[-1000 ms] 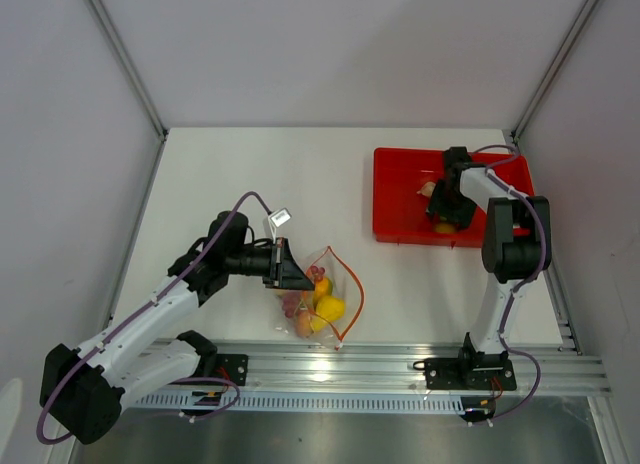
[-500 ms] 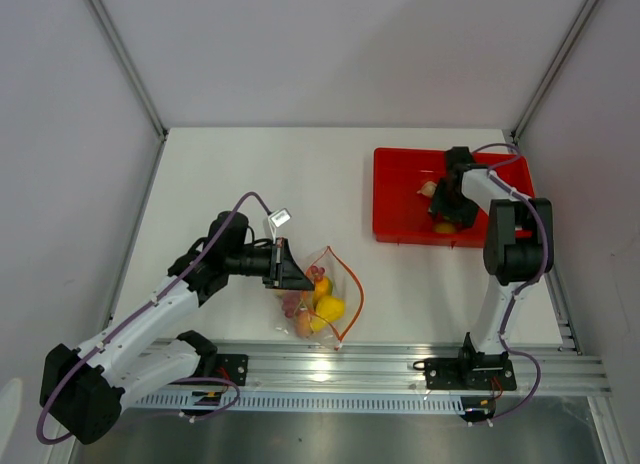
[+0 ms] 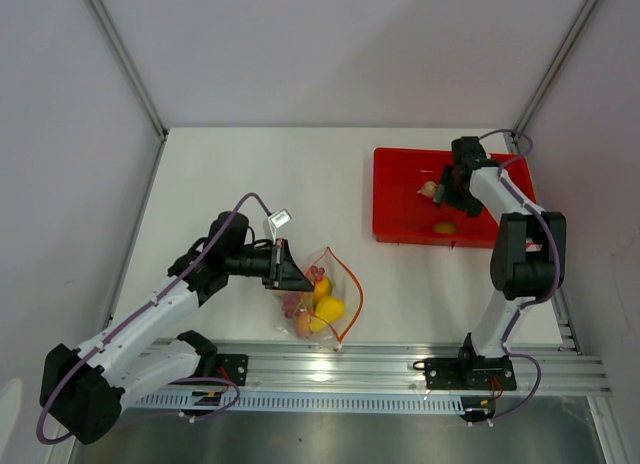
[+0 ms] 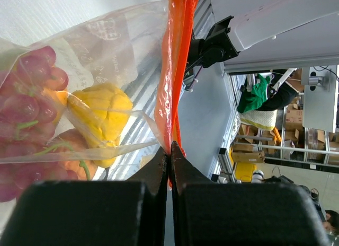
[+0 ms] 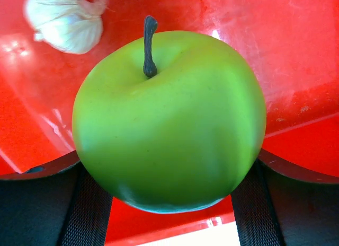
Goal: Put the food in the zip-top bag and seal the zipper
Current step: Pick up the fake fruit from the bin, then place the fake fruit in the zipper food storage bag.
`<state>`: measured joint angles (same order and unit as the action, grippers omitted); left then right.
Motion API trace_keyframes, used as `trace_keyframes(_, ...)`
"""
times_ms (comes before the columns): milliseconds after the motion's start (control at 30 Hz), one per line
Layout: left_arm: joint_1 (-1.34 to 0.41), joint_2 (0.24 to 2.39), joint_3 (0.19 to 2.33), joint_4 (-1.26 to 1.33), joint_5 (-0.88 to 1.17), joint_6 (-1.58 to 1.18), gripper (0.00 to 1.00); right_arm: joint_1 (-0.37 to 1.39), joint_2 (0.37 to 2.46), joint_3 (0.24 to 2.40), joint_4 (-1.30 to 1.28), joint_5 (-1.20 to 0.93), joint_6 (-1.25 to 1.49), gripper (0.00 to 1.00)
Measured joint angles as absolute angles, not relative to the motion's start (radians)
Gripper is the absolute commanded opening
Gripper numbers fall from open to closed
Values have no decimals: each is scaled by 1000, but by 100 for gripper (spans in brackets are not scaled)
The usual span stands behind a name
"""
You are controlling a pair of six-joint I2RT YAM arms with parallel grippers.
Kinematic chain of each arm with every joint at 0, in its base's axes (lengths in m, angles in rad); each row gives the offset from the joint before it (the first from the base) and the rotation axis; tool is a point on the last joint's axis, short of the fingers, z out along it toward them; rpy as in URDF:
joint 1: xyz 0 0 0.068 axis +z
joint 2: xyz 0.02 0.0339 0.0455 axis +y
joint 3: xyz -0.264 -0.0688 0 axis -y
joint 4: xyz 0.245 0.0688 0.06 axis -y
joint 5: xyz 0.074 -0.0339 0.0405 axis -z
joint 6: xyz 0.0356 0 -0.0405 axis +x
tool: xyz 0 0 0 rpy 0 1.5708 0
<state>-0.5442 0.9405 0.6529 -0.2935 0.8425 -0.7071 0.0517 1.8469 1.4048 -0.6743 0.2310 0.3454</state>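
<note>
The zip-top bag (image 3: 322,292) lies near the table's front edge, with purple grapes (image 4: 26,81), a yellow fruit (image 4: 100,116) and an orange piece inside. My left gripper (image 4: 169,150) is shut on the orange-red zipper (image 4: 175,71), pinching the strip and holding the bag's mouth edge up; in the top view the left gripper (image 3: 292,270) sits at the bag's left side. My right gripper (image 5: 169,169) is shut on a green apple (image 5: 169,124), one finger on each side, above the red tray (image 5: 302,71). Seen from the top, the right gripper (image 3: 458,187) hangs over the tray's right half.
The red tray (image 3: 400,199) stands at the back right and holds a small yellow fruit (image 3: 444,227) near its front wall. A white garlic-like piece (image 3: 428,189) (image 5: 66,20) lies just left of the right gripper. Grey walls close in the table.
My right gripper has moved toward the tray's far side with the apple between its fingers, uncovering the small yellow fruit. The left arm and bag have not moved.
</note>
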Motion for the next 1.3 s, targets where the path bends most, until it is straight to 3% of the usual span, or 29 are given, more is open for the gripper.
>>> trace_keyframes(233,-544,956,677,-309,841,-707,1,112,1761,1404,-675,202,328,7)
trace_keyframes(567,-544,1024,739,-316,832,-707,1,391,1569,1399,-708,90,289,6)
trace_keyframes(933,-544,1076,796,-314,798,-721,1,598,1249,1284,-776,-215,233,8)
trace_keyframes(1300,-544,1097,812,-292,767,-763,1,761,1181,1169,-807,-391,206,9)
